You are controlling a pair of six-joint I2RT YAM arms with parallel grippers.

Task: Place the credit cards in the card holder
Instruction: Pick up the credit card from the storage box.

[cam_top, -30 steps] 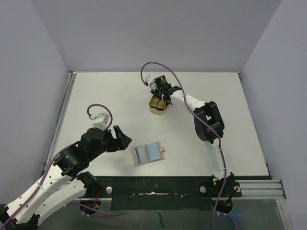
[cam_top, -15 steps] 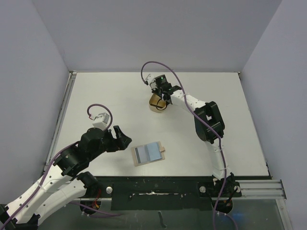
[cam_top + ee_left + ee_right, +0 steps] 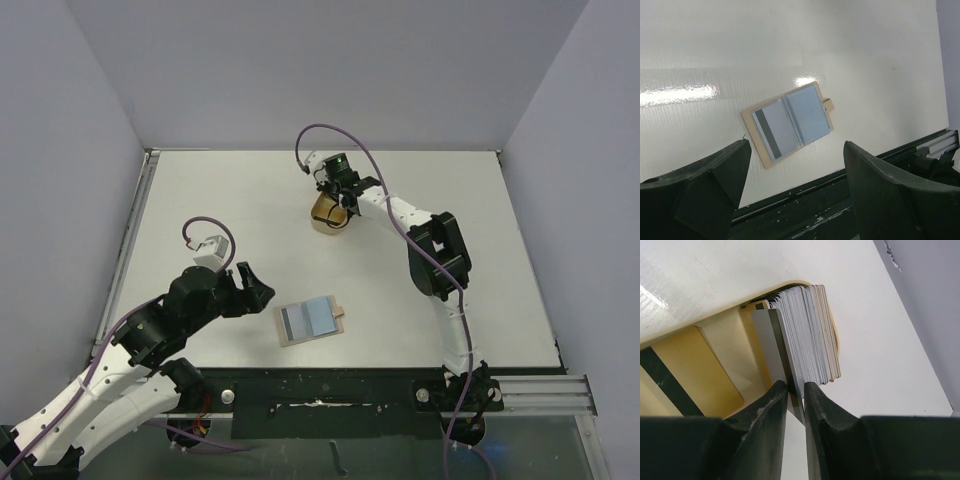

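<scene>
Pinching one grey card (image 3: 771, 340) edge-on, the right gripper (image 3: 794, 390) sat clenched inside the tray (image 3: 715, 310), with the stack of credit cards (image 3: 812, 325) just beyond its fingertips (apparently touching the held card). Lifting might have dragged a neighbour along by friction. The left wrist view showed the card holder (image 3: 790, 124) lying open ahead of the left gripper (image 3: 797, 150), whose jaws were spread and empty.

Bright, even light; glare streaks on the worktop (image 3: 805, 40) in the left wrist view; near fingers (image 3: 765, 410) blurred.
</scene>
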